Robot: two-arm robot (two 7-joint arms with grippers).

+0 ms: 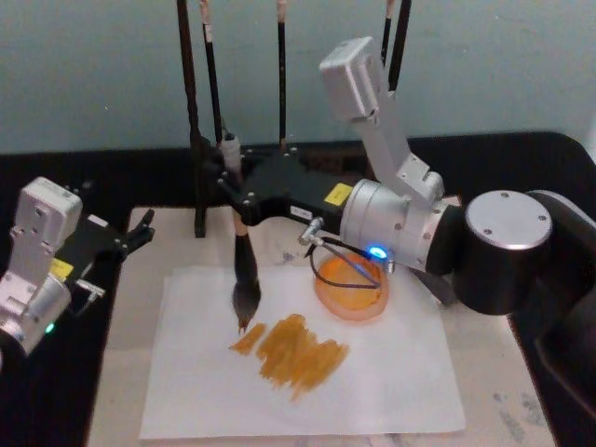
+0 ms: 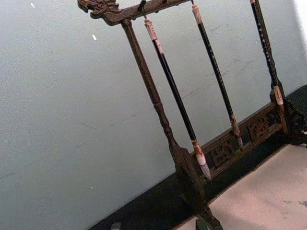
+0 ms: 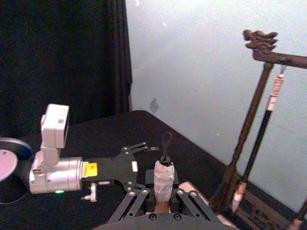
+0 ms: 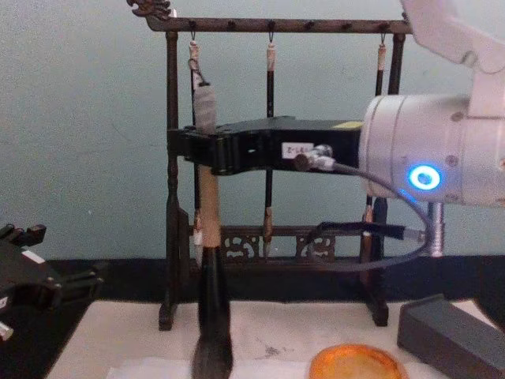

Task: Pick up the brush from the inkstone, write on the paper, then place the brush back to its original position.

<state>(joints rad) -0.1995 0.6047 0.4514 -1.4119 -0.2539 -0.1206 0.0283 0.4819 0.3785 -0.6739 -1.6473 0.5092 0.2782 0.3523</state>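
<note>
Inspecting the brush (image 1: 246,275), we found it upright over the left part of the paper (image 1: 391,372), bristles down. Its tip stood at the sheet beside the left end of a patch of orange-brown strokes (image 1: 298,349). We could not tell whether the tip touched the paper. In the chest view the tan handle (image 4: 207,213) ran down into the black section, and the bristles passed below the frame edge. The wrist view showed the whitish cap (image 3: 163,179) with its cord loop standing up between the fingers.

We recorded the right gripper (image 1: 238,203) pinching the handle from both sides, high on the tan part. Its arm reached in from the right, across the far edge of the paper. The chest view showed the same gripper (image 4: 203,154) level and clamped on the handle.

We located the inkstone (image 1: 345,312) at the far right of the paper, below the right wrist and its looped cable. It held no brush. The paper lay on a cream mat (image 1: 116,354).

We noted the left gripper (image 1: 140,231) at the mat's left edge, well apart from the brush, its fingers spread and holding nothing.

Behind the mat stood a dark rack (image 4: 170,197) with three thin brushes (image 2: 177,96) hanging. A grey block (image 4: 450,335) lay to the right of the inkstone.
</note>
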